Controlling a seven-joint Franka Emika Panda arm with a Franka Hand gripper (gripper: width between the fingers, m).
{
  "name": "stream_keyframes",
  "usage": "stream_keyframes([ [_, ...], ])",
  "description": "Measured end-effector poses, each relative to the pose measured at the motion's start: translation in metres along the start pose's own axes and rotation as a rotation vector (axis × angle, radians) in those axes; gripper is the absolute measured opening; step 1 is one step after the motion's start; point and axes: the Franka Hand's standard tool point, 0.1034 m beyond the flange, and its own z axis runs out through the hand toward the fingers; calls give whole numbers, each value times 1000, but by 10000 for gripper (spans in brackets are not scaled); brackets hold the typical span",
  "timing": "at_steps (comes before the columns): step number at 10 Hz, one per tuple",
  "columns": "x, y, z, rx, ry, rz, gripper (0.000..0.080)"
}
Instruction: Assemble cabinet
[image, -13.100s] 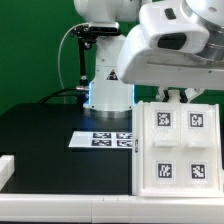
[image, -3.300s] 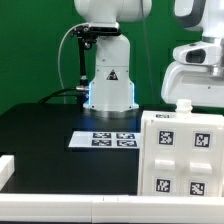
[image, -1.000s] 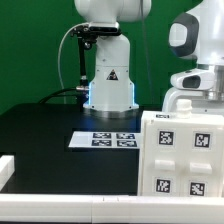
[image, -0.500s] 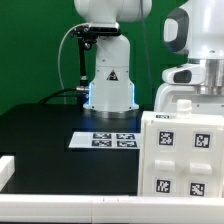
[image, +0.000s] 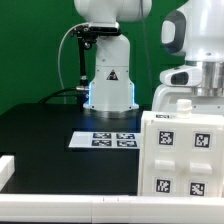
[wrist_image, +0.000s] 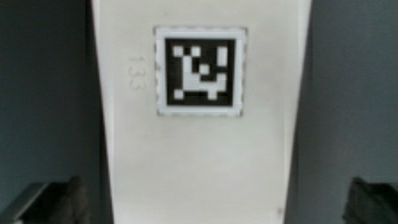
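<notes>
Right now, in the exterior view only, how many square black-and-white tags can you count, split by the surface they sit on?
Tags on the cabinet body, facing the camera: 4
Tags on the marker board: 4
Total: 8

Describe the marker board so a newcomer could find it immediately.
Start at the white robot pedestal glowing blue at the back of the black table. Just in front of it lies the marker board: thin and flat, unlike the tall cabinet body beside it.
</notes>
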Motion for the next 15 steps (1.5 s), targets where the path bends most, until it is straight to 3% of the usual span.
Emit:
stream_keyframes([
  [1, -3, 5, 7, -6, -3, 2, 785],
  [4, -11, 3, 23, -17, -13, -7, 798],
  [7, -11, 4, 23, -17, -14, -7, 797],
  [9, -11, 4, 23, -17, -14, -7, 556],
  [11, -10, 5, 23, -18, -16, -8, 560],
  [13, 1, 21, -12, -18, -36, -23, 560],
  [15, 24, 48, -66, 2, -48, -44, 560],
])
